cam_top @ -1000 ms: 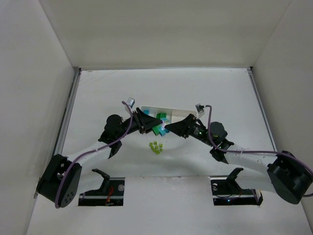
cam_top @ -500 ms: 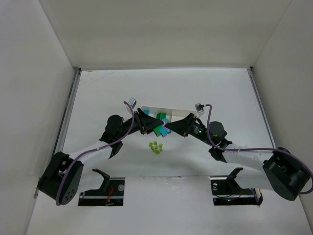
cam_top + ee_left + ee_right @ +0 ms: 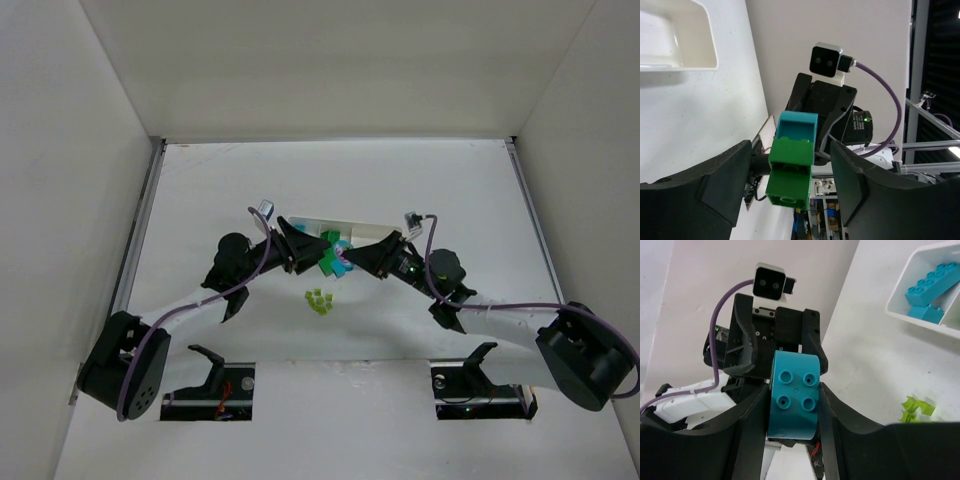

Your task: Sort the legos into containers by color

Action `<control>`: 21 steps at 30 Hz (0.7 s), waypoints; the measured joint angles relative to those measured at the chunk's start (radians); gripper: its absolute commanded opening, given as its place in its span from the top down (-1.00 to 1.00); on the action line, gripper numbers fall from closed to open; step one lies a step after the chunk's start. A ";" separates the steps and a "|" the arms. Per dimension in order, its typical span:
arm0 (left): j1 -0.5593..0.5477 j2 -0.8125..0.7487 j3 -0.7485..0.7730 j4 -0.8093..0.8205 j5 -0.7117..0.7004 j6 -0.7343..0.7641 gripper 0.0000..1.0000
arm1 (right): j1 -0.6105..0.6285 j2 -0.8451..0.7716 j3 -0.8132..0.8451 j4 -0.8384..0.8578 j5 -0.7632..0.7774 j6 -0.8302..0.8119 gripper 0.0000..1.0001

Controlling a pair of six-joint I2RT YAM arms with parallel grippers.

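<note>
Change from a second ago: both arms stay nose to nose over the table [image 3: 450, 190]. The joined pair of bricks between them has shifted a little towards the tray [image 3: 707, 45]. The yellow-green bricks [image 3: 319, 301] have not moved.
Left gripper [image 3: 790, 150]: jaws apart, one on each side of the green brick [image 3: 790, 172]. In the left wrist view a narrow gap shows on both sides of the brick, so no pad touches it.
Right gripper [image 3: 347, 263]: closed on the cyan brick [image 3: 792, 390]. In the right wrist view both fingers press its sides, and its four-stud face points at the camera.
Joined pair: the cyan brick sits stacked on the far end of the green brick, off the table, right between the two grippers' tips.
Tray: just beyond both grippers. Two loose cyan bricks [image 3: 932, 285] lie in the compartment up and to the left of the right gripper's fingers.
Yellow-green bricks: a small cluster on the table just on the near side of the two grippers.
Hidden: the green brick is out of sight behind the cyan one in the right wrist view. From above, the arms cover much of the tray but its dividers can still be made out.
</note>
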 measured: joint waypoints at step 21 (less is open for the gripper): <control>-0.127 -0.125 -0.011 -0.261 -0.190 0.209 0.10 | -0.006 0.056 0.021 -0.021 0.093 -0.026 0.29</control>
